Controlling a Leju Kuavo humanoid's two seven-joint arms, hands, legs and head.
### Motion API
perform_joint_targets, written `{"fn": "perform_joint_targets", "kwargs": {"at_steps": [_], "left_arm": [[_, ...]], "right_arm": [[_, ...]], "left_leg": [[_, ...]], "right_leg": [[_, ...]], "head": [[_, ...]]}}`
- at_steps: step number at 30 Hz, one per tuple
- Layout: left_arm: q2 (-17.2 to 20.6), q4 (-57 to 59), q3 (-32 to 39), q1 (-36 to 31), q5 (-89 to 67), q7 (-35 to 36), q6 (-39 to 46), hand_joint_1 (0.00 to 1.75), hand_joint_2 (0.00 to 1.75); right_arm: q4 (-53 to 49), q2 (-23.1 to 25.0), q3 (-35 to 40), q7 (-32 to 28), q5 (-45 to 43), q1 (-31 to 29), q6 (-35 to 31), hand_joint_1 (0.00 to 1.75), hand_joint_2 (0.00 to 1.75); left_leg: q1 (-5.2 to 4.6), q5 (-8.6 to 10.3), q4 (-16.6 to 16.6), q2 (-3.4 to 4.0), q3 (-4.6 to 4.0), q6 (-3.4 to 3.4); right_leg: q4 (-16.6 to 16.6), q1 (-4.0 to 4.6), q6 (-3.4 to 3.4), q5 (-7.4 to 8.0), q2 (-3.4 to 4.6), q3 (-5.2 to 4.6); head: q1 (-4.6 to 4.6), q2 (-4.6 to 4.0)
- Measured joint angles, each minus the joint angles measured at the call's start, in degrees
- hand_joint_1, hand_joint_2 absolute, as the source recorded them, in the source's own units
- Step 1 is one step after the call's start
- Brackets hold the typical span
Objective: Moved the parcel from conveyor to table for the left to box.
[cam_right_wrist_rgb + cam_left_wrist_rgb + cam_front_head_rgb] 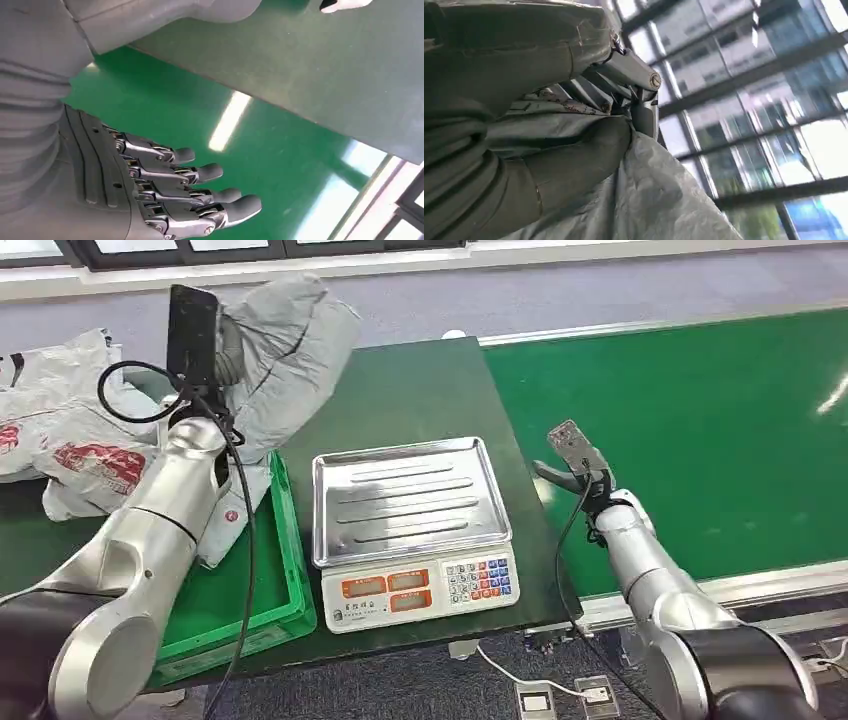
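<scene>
Head view: the left hand (215, 340), raised at far left, grips a crumpled grey plastic parcel (285, 350) held in the air above the far left of the dark green table (420, 400) and the green plastic crate (285, 580). More white and red printed bags (70, 435) lie at far left. A steel-tray weighing scale (405, 500) stands at the table's centre. The right hand (575, 455) hovers with fingers apart, holding nothing, beside the bright green conveyor belt (700, 440).

Left wrist view: the left hand's fingers (624, 75) and thumb clamp the grey parcel (649, 200) against window panes.

Right wrist view: the right hand (170, 190) hangs with fingers (210, 172) spread over the green belt (250, 140).
</scene>
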Motion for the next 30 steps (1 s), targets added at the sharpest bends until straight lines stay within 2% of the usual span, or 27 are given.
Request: {"fn": "perform_joint_targets", "kwargs": {"at_steps": [6, 12, 18, 20, 25, 30], "left_arm": [[4.6, 1.9, 4.4, 0.1, 2.2, 0.0, 4.9, 1.75, 1.75], [7.3, 3.1, 8.4, 0.4, 3.7, 0.0, 11.8, 1.75, 1.75], [9.2, 3.9, 10.8, 1.0, 4.3, -0.1, 12.8, 1.75, 1.75], [9.8, 3.7, 12.3, 1.4, -0.1, 0.4, 13.5, 1.75, 1.75], [9.8, 1.6, 26.6, 2.3, -22.0, 0.3, 13.8, 1.75, 1.75], [9.5, 0.6, 36.0, 2.7, -25.7, 0.3, 13.9, 1.75, 1.75]], "right_arm": [[0.0, -0.7, 0.0, -0.2, 0.2, 0.3, 0.0, 0.0, 1.75], [0.1, -0.8, 0.0, 0.0, 0.7, 0.5, 0.1, 0.0, 1.75], [0.1, -0.8, 0.0, 0.2, 0.9, 0.5, 0.3, 0.0, 1.75], [0.1, -0.7, 0.0, 0.5, 0.9, 0.5, 0.4, 0.0, 1.75], [0.3, -0.7, 0.0, 1.0, 1.0, 0.5, 0.4, 0.0, 1.75], [0.3, -0.7, 0.0, 1.0, 1.0, 0.4, 0.3, 0.0, 1.75]], "left_leg": [[0.02, 0.0, 0.0, 0.06, -0.01, 0.0], [0.01, 0.0, 0.0, 0.0, -0.07, 0.0], [0.0, 0.0, 0.0, 0.01, -0.07, 0.0], [0.0, 0.0, 0.0, 0.01, -0.07, 0.0], [0.01, 0.0, 0.0, 0.06, -0.06, 0.0], [0.02, 0.0, 0.0, 0.06, -0.07, 0.0]], "right_leg": [[0.0, 0.02, -0.01, -0.01, 0.02, -0.05], [0.0, 0.01, -0.01, -0.01, -0.03, -0.04], [0.0, 0.0, 0.0, -0.01, -0.02, -0.03], [0.0, 0.01, 0.0, -0.01, -0.02, -0.03], [0.0, 0.02, -0.01, -0.01, 0.03, -0.07], [0.0, 0.03, -0.01, -0.01, 0.01, -0.08]], "head": [[0.0, 0.0], [0.0, 0.0], [0.0, 0.0], [0.0, 0.0], [0.0, 0.0], [0.0, 0.0]]}}
